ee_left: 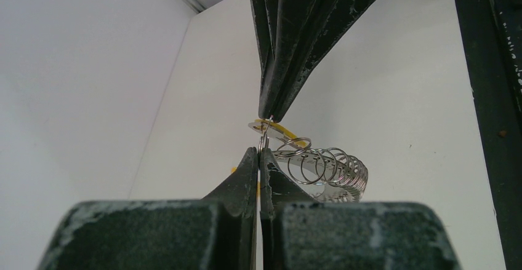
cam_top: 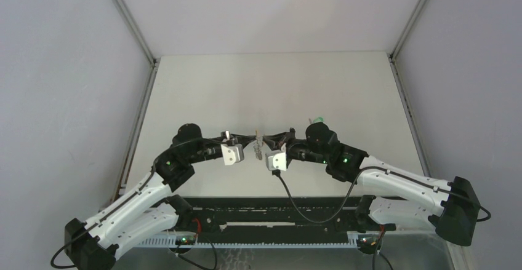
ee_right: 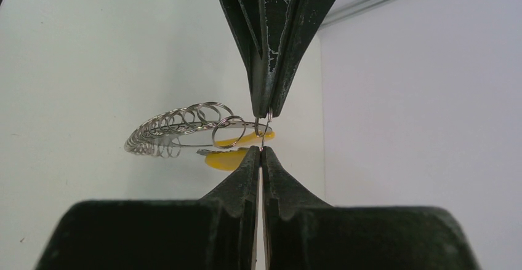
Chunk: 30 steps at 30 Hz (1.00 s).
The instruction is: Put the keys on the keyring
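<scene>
My left gripper (ee_left: 259, 154) is pinched tight shut, and so is my right gripper (ee_right: 260, 154). Their tips meet above the middle of the table (cam_top: 271, 85). Both pinch the keyring (ee_right: 184, 125) by one thin wire loop (ee_right: 263, 132). Seen from my right wrist, its silver rings and yellow part (ee_right: 229, 159) stick out toward 9 o'clock.

The keyring (ee_left: 320, 168) hangs in the air, tipped nearly flat. It's pinched at its yellow-orange edge right between the closed tips of the left gripper (ee_left: 259, 154) and the right gripper (ee_right: 260, 153), with a bunch of small silver loops fanned along the rim away from them. The green key (cam_top: 317, 120) just peeks out behind the right gripper's wrist.
</scene>
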Tool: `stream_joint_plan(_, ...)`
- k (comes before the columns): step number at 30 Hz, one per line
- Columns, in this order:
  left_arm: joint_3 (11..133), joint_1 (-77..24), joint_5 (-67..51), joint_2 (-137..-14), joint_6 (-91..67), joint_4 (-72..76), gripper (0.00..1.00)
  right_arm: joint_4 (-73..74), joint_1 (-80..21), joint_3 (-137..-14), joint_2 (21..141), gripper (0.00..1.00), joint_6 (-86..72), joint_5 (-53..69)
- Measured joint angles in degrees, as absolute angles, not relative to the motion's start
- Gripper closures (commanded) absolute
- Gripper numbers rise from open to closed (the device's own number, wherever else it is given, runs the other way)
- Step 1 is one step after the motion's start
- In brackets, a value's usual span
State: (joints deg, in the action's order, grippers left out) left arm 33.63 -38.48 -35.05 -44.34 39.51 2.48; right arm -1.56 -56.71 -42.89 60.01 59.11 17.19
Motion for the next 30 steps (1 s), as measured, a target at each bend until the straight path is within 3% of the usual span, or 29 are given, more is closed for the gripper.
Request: stream_joint_plan(30, 33.6, -38.5, -34.5, -44.2, 38.1, 5.1, 1.0, -3.4, -57.5, -42.9, 59.9, 1.0, 57.0, 13.5)
